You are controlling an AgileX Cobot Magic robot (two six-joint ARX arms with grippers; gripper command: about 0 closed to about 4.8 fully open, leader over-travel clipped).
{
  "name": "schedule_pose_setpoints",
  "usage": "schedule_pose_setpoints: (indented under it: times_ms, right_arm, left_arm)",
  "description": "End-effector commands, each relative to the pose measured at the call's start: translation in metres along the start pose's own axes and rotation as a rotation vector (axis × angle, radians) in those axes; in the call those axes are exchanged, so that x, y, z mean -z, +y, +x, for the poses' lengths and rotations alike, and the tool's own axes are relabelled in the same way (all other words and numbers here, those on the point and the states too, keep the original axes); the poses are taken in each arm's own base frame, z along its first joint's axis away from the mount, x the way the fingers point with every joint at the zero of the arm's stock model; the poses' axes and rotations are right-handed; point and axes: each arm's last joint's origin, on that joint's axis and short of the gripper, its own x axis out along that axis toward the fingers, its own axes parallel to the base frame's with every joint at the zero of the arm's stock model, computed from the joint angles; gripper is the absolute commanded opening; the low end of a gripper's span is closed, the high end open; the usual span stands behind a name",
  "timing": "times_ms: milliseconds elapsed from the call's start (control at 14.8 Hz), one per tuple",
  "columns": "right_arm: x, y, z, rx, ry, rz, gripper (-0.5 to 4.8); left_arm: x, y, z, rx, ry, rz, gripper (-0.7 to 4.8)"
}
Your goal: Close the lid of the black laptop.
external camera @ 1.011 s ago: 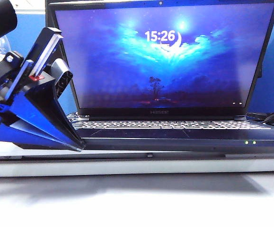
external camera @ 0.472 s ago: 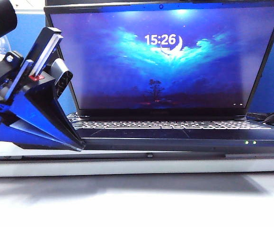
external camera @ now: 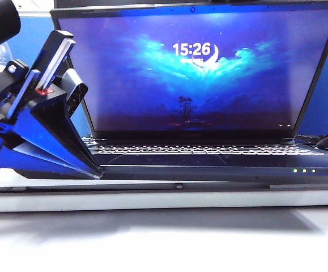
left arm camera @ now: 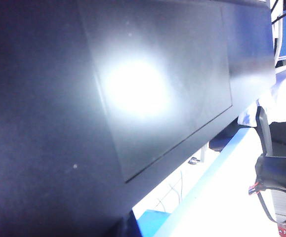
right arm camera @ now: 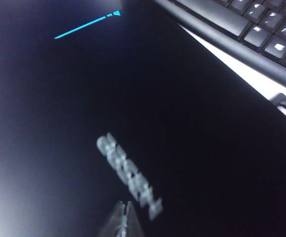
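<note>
Right gripper point(right arm camera: 126, 218) is working behind the lid point(external camera: 192, 68), out of sight in the exterior view. Its wrist camera is showing only a sliver of its tips against the dark back, near the blurred logo point(right arm camera: 129, 183), and they seem pressed together with nothing between them. Left gripper point(external camera: 97, 172) is sitting at the lower left of the exterior frame, its blue wedge pointing at the front left corner of the black laptop point(external camera: 209, 161). Its fingers are closed, with nothing between them. The laptop is filling the middle of the frame, open, with the screen lit and the clock reading 15:26. To do the step well, I judge the push should be staying high and central on the back, slow and even, so the base is not sliding forward. The left gripper near the corner could be steadying it and should move clear before the lid lands. Compared with a second ago, the lid is leaning more toward the camera: its top edge is now wider in the frame, and the lettering on the lower bezel is no longer readable.
</note>
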Motion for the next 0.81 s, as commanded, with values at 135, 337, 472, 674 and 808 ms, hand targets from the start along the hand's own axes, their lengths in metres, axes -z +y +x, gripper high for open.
schedule_pose_setpoints:
  times_ms: [135,337,472,674,808]
  right_arm:
    - [0.0015,0.0052,0.0163,-0.029,0.073,-0.009,-0.06]
    - [0.0026,0.0029,0.0204,-0.005,0.101,0.000,-0.06]
    - [0.0054,0.0025,0.0216,0.002,0.136,-0.004,-0.06]
    - [0.0064,0.0037,0.0230,0.013,0.153,-0.005,-0.06]
    - [0.0091,0.0038,0.0227,0.016,0.180,0.002,-0.06]
  left_arm:
    - [-0.0135,-0.0045,-0.0026,-0.018,-0.133,0.069,-0.03]
    - [-0.0135,-0.0045,-0.0026,-0.018,-0.132,0.069,-0.03]
    - [-0.0135,-0.0045,-0.0026,-0.018,-0.132,0.070,-0.03]
    - [-0.0133,-0.0048,-0.0026,-0.007,-0.126,0.072,-0.03]
    - [-0.0132,-0.0049,-0.0026,-0.005,-0.124,0.073,-0.03]
